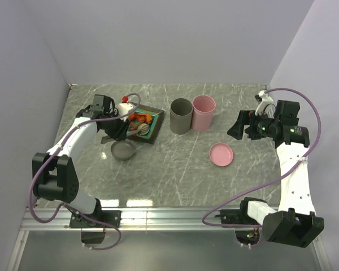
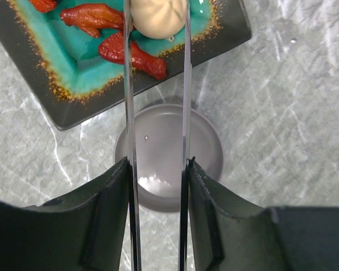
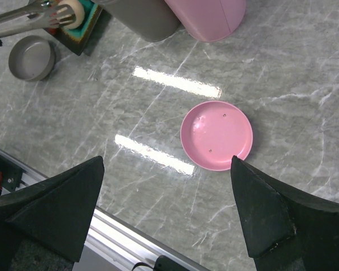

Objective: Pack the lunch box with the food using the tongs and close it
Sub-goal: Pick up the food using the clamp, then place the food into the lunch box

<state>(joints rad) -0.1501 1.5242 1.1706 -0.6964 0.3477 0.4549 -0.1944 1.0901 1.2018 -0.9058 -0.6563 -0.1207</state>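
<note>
Silver tongs (image 2: pixel 129 113), clamped in your left end effector (image 2: pixel 158 164), straddle the cream ball (image 2: pixel 158 17) to pinch it, while your right end effector (image 3: pixel 166 161) hangs open above the pink lid (image 3: pixel 216 135)

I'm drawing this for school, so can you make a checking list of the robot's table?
Surface: grey marbled table, glare spots, no spills seen.
Job's things: tongs straddle a cream ball on the plate, red chunks beside it; grey container and pink container stand open; grey lid and pink lid lie apart.
Clutter: nothing seen.
Grippers: left gripper shut on tongs; right gripper open, empty.
Cables: purple cables loop along both arms.
Surroundings: plain pale walls.
</note>
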